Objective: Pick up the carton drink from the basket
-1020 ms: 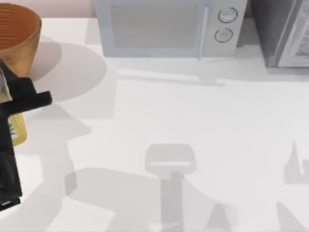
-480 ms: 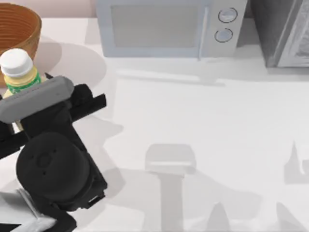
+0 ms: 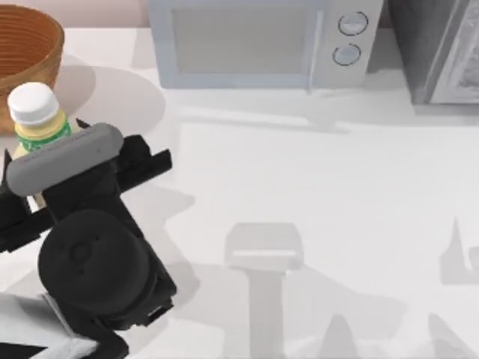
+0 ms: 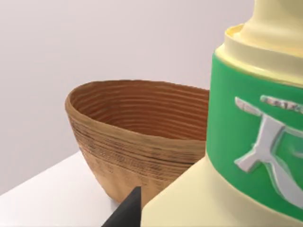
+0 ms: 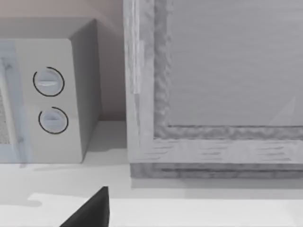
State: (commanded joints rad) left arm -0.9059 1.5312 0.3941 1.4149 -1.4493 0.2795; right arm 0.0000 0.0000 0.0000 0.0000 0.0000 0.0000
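The carton drink (image 3: 33,112) has a round white cap, a pale yellow body and a green label. It stands upright outside the basket (image 3: 30,45), just in front of the basket's rim. My left gripper (image 3: 36,149) is shut on the drink, under the grey bar of my wrist. In the left wrist view the carton drink (image 4: 246,142) is very close, with the golden-brown woven basket (image 4: 137,137) behind it and nothing showing inside. A dark part of my right gripper (image 5: 90,213) sits at the edge of the right wrist view.
A grey-white microwave (image 3: 258,41) with two round knobs stands along the back edge. A grey cabinet-like block (image 3: 438,48) stands at the back right. The white table (image 3: 314,194) stretches open from the middle to the right.
My left arm has swung in over the table's left side. The carton drink now stands upright with its white cap on top, and has drifted slightly right and toward the front.
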